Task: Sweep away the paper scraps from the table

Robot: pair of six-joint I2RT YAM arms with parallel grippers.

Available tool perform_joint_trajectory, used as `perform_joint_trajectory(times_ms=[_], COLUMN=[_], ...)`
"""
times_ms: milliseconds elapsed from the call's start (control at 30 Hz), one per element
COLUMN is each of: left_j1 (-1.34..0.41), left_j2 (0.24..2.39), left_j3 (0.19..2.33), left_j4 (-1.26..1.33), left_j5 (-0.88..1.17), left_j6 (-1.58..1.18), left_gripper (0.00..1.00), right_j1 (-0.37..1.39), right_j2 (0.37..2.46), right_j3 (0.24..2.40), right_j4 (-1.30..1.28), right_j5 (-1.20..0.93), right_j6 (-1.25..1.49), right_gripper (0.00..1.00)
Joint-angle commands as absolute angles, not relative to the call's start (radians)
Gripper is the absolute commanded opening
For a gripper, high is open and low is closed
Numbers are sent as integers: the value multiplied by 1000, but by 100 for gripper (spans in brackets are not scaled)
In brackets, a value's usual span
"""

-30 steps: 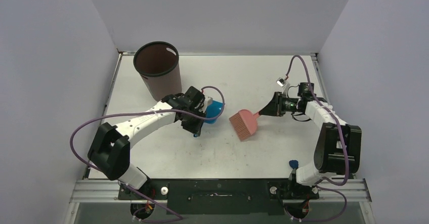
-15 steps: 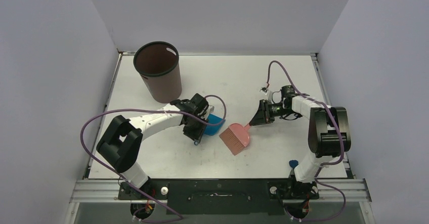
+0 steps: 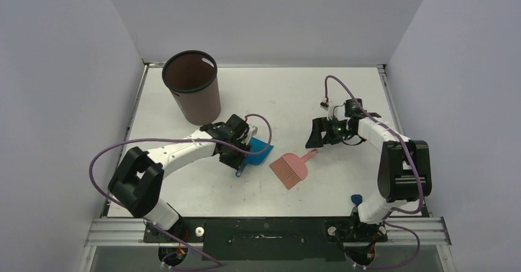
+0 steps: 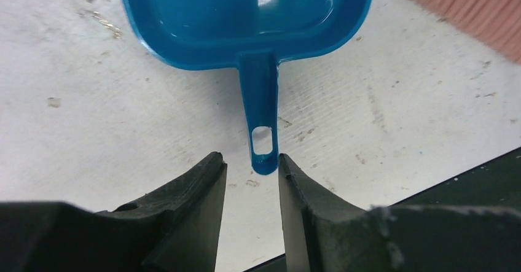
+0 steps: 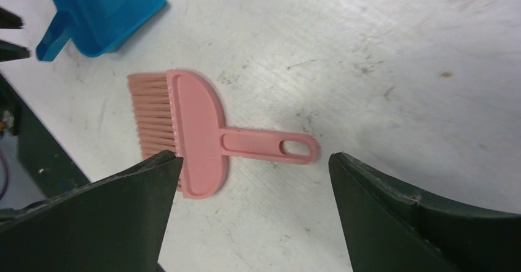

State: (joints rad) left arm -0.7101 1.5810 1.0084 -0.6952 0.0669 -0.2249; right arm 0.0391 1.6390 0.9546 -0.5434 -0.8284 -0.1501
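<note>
No paper scraps show in any view. The bright blue dustpan (image 3: pixel 259 150) (image 4: pixel 246 20) rests on the white table (image 3: pixel 295 94). The end of its handle (image 4: pixel 264 155) lies between the fingertips of my left gripper (image 3: pixel 238 166) (image 4: pixel 250 161). The jaws are open, with a gap beside the handle. The pink hand brush (image 3: pixel 290 166) (image 5: pixel 196 131) lies flat just right of the dustpan (image 5: pixel 104 8), handle pointing at my right gripper (image 3: pixel 312 140) (image 5: pixel 255 158). That gripper is wide open with its fingers apart from the brush.
A tall brown bin (image 3: pixel 191 88) stands at the back left, just behind my left arm. A small dark blue bit (image 3: pixel 355 199) sits by the right arm's base; I cannot tell what it is. White walls enclose the table on three sides.
My right gripper opened and let go of the brush, which now lies flat on the table. My left gripper's jaws spread off the dustpan handle, and the dustpan has settled on the table.
</note>
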Motion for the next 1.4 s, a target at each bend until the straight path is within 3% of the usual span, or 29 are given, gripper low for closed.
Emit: perform_joint_trajectory(times_ms=[0,67,200,233,267,300,633,1367], left_j1=[-694,-690,-690,-690,-689,-687,-643,-594], left_j2=[1423,1362,1231,1204,1176,1152,986,920], left_j3=[996,969,886,879,871,863,790,741], left_j4=[-584,-534,-430,-417,-406,-393,-305,-233], left_j5=[29,-7,-112,-138,-163,-182,-302,-292], left_j6=[-224,-230,-235,-235,-234,-233,-268,-295], left_gripper=[35,37,44,50,69,97,96,96], right_j1=[27,16,-52,-69,-85,-99,-124,-157], right_j2=[1491,1423,1285,1253,1220,1192,1063,1069], right_j3=[940,918,869,858,848,841,775,775], right_j4=[-426,-376,-269,-246,-229,-214,-88,-94], right_j5=[-681,-626,-562,-567,-579,-605,-464,-599], right_j6=[-158,-139,-73,-54,-37,-27,124,96], right_gripper=[97,90,90,90,90,90,90,90])
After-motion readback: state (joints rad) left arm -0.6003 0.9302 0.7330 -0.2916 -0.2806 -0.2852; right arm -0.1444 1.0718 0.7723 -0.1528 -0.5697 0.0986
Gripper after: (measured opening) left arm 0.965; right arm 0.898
